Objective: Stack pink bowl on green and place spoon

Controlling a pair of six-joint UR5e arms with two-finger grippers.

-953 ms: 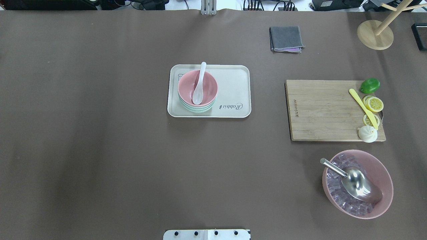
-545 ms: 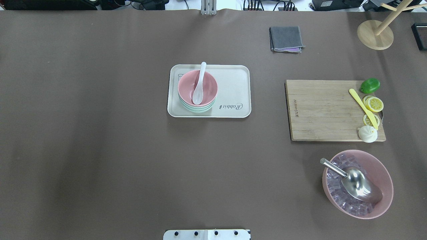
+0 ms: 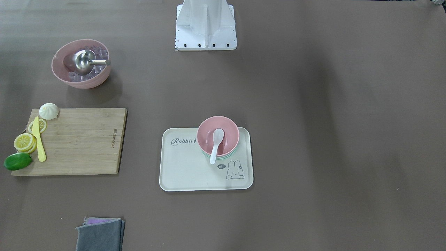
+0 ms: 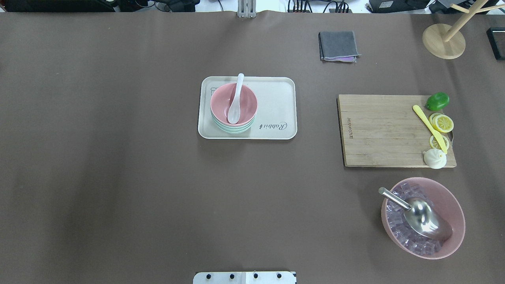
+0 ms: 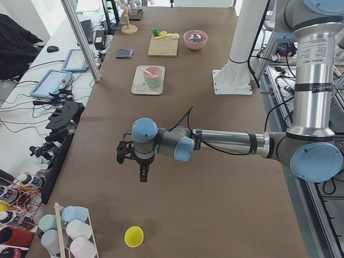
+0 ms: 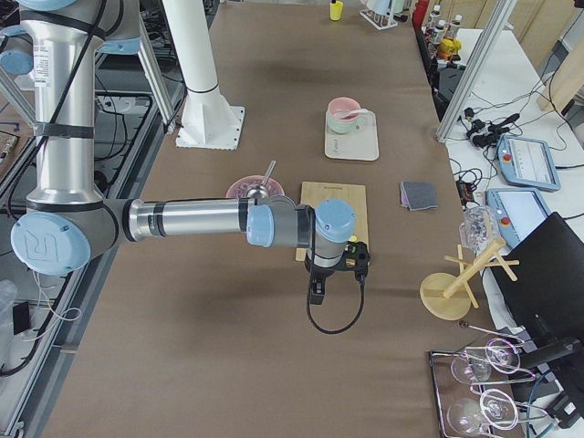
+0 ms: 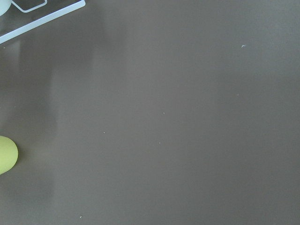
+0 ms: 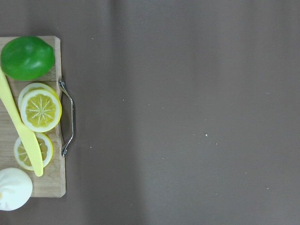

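Both done: pink bowl (image 4: 247, 103) on green (image 4: 232, 129), spoon (image 4: 234, 109) inside; left end effector (image 5: 143, 175), right end effector (image 6: 316, 294) grip, can't tell.

Green bowl (image 4: 232, 130) mostly beneath pink bowl (image 4: 247, 104)

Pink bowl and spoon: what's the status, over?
Left gripper and right gripper far from the bowls, open or shut unclear. Pink bowl stacked on green bowl, spoon inside. Nothing blocking.

Shows pink bowl (image 4: 247, 103) stacked on green (image 4: 236, 130), both on tray (image 4: 276, 94) at middle of bench (image 4: 118, 165). Shows spoon (image 4: 234, 107) inside pink bowl, head down, handle leaning over far rim. Well apart at right: board (image 4: 378, 130) with knife (image 4: 430, 128), lime (image 4: 437, 101) at its corner, ice bowl (image 4: 450, 201) holding scoop (image 4: 426, 219).
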